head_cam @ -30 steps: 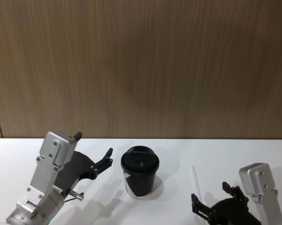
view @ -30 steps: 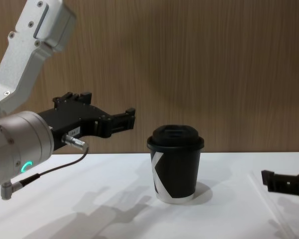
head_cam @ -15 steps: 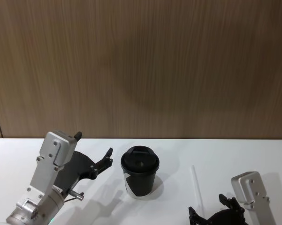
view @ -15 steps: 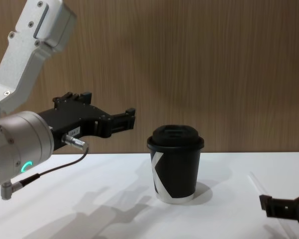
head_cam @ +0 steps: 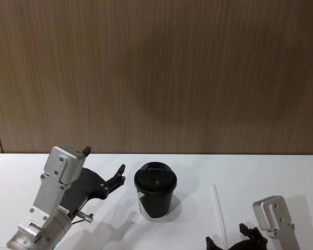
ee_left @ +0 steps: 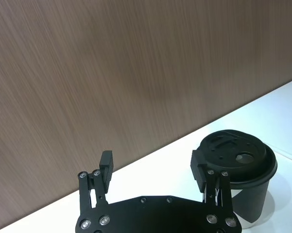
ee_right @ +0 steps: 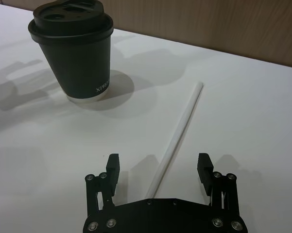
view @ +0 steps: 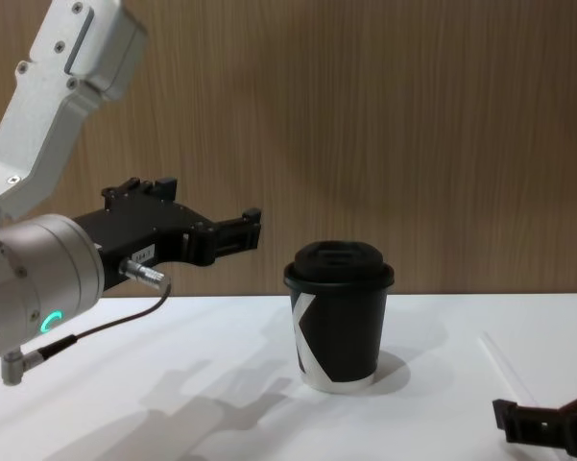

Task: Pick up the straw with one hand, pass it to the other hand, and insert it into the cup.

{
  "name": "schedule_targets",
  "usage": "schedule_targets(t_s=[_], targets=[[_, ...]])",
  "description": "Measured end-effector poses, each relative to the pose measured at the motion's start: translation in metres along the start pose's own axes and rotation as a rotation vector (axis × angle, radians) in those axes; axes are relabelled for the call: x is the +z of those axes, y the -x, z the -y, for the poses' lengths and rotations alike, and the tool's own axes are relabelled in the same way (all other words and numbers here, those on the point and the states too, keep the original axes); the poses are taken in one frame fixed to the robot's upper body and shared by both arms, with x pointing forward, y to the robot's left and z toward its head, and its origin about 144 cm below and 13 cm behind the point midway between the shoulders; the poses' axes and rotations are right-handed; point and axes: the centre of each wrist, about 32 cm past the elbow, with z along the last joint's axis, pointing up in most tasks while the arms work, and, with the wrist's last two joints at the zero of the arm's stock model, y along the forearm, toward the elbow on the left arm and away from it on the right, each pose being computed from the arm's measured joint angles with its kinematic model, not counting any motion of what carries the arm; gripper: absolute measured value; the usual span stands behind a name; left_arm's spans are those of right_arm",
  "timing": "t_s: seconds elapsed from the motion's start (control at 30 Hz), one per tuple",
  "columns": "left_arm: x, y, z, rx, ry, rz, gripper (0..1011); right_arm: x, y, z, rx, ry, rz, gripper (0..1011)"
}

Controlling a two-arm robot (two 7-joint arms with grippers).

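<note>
- Straw (ee_right: 182, 121), long, thin and white, lies flat on the white tabletop (head_cam: 281, 172), to the right of the cup (head_cam: 155, 192) and apart from it. It has not moved in the last second.
- My right hand (ee_right: 159, 165) is open, its two black fingers spread wide, one on each side of the straw's near end. Neither finger touches the straw.
- That hand has sunk lower over the last second. In the chest view it now sits close above the tabletop at the lower right corner, where a second ago it hung higher.
- The black cup with its dome lid stands upright at the middle of the tabletop, where it stood before.
- My left hand (ee_left: 153, 162) is open and holds nothing. It hangs raised in the air just left of the cup, level with the lid, unchanged from a second ago.
</note>
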Motion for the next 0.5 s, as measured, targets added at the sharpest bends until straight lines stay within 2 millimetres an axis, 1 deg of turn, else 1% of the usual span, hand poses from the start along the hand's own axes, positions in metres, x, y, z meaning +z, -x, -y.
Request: schedule_targets(t_s=[0.5], targets=[[0.0, 0.0, 0.0, 0.0, 0.0, 0.0, 1000, -0.0016, 0.0047, 0.0, -0.012, 0.023, -0.078, 1001]])
